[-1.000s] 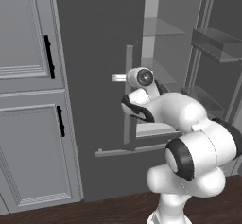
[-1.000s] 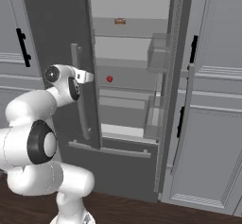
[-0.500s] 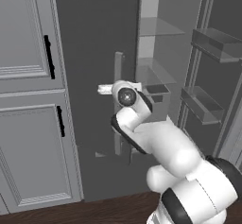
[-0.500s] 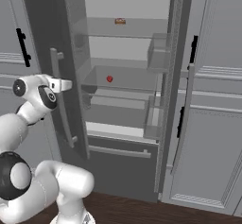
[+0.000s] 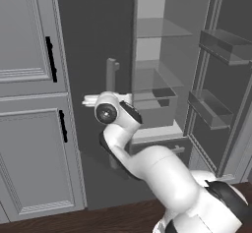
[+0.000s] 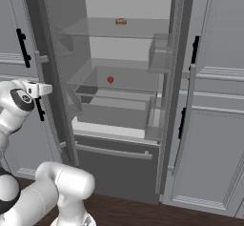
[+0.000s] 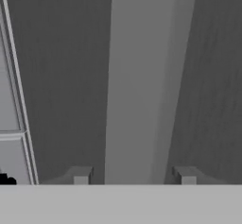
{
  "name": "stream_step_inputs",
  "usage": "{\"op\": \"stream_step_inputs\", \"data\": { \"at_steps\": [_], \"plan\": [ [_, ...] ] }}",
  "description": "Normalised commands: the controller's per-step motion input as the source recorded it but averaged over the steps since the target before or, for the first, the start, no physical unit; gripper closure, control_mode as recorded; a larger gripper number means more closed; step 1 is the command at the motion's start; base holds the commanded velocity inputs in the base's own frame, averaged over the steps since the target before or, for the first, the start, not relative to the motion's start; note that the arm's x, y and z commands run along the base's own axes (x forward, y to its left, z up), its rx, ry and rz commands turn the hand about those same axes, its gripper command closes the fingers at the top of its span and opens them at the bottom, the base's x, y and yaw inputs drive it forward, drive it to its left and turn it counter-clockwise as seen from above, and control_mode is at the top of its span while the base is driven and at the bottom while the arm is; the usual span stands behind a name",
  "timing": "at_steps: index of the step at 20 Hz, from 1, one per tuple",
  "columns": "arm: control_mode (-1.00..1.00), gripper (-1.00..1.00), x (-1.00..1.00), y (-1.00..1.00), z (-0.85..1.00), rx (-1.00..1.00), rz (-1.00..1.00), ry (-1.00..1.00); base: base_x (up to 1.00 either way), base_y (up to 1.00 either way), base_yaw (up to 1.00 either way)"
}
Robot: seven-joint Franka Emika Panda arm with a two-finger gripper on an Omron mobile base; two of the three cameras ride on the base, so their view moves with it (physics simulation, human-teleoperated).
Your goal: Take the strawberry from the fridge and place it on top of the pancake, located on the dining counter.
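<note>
You swung the fridge (image 6: 128, 101)'s left door wide over the last second, and the gripper (image 7: 134, 176) eased, its fingertips (image 7: 80, 176) spread either side of the bar handle (image 7: 137, 86) without pinching it. The strawberry (image 6: 110, 79) sat on a glass shelf (image 6: 119, 79) with open room around it. The small brown item (image 6: 121, 22) on the upper shelf was too small to make out.

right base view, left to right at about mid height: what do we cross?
gripper at the left door's bar handle → open left fridge door → strawberry on a glass shelf → open right fridge door → light grey cabinet with black handle
</note>
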Motion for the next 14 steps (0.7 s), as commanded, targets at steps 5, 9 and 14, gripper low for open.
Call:
{"op": "stream_step_inputs", "data": {
  "at_steps": [5,9,14],
  "plan": [
    [-1.00,-1.00,-0.17,0.36,-0.06,0.00,-0.08,0.00,0.00,0.00,0.00],
    [-1.00,-1.00,-0.67,0.00,0.03,0.04,-0.07,0.00,0.00,0.00,0.00],
    [-1.00,-1.00,-0.72,-0.29,0.19,0.21,-0.02,0.07,0.00,0.00,0.00]
  ]
}}
